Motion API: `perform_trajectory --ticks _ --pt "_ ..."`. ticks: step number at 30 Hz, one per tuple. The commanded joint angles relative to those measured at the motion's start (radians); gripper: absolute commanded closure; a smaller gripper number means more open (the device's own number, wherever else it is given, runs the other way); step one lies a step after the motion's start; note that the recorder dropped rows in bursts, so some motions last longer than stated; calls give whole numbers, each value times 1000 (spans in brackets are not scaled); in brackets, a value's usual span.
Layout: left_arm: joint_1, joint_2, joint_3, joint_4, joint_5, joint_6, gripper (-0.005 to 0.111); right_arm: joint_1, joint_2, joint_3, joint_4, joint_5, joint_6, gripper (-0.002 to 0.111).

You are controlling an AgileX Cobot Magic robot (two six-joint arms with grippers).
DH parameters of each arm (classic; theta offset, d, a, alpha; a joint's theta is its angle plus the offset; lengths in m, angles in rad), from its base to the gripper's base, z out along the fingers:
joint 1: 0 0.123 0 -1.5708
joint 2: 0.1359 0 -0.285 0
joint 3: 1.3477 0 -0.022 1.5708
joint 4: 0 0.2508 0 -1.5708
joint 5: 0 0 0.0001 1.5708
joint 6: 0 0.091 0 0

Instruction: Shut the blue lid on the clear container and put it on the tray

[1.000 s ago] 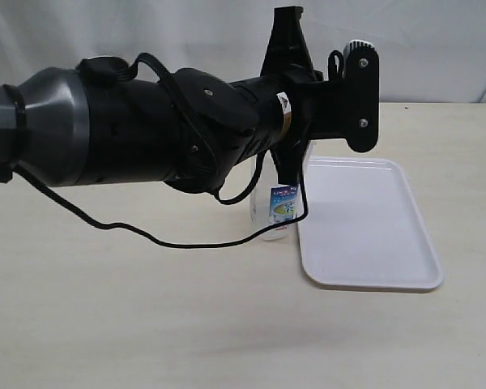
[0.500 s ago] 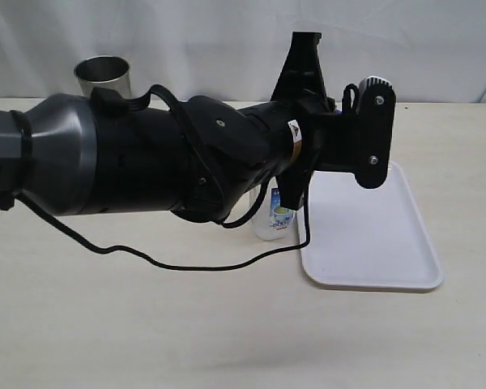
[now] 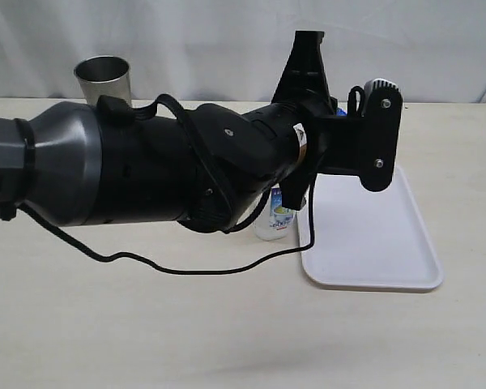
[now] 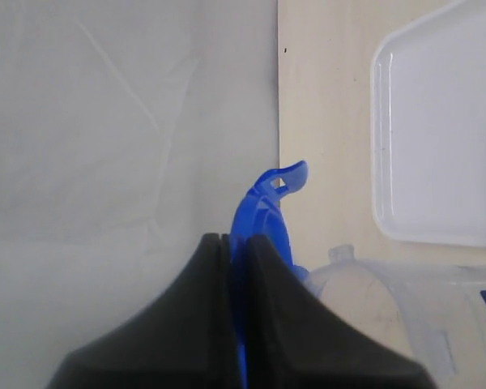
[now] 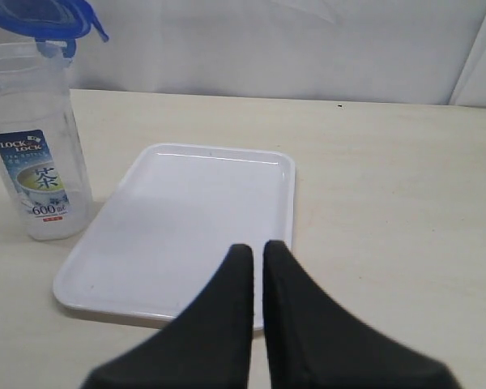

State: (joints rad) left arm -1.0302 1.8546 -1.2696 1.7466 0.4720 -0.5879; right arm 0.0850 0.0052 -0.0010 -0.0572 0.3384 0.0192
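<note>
Lid first: blue lid is pinched edge-on in my left tool, which is clenched tight on it. Right wrist view puts it right at the mouth of the clear container, flaps hanging loose, not snapped. Touching the rim or just above it, cannot tell. Container stands upright on the desk, just beside the edge of the tray, not on it.

Change over the last second: my left arm has swung across toward the tray side and dropped a little in the exterior view. It now covers most of the container, with only the labelled lower part showing. Steel cup at the back, hidden a second ago, is uncovered now. Container and tray have not shifted.

What it means, as I judge it: the lid has been carried in over the mouth, so lining-up is about done. Next is pressing down to seat it, then locking the flaps. Risks: I hold the lid from one side, so it may go on tilted. A push could also tip the tall narrow container, since nothing steadies it.

Right tool is clenched on nothing, hanging off the near side of the tray, well apart from the container. Placing on the tray is not yet begun.
</note>
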Motion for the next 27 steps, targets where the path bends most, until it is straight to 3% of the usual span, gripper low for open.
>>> perform_trajectory --ticks 1,14,27 --pt "-6 -13 40 -6 33 13 107 -3 -5 1 -10 -1 3 104" --pt "-6 -13 89 -5 27 13 107 -3 -5 1 -10 -1 3 104" --pt "-6 -13 93 -114 10 15 107 -3 -5 1 -10 -1 3 104"
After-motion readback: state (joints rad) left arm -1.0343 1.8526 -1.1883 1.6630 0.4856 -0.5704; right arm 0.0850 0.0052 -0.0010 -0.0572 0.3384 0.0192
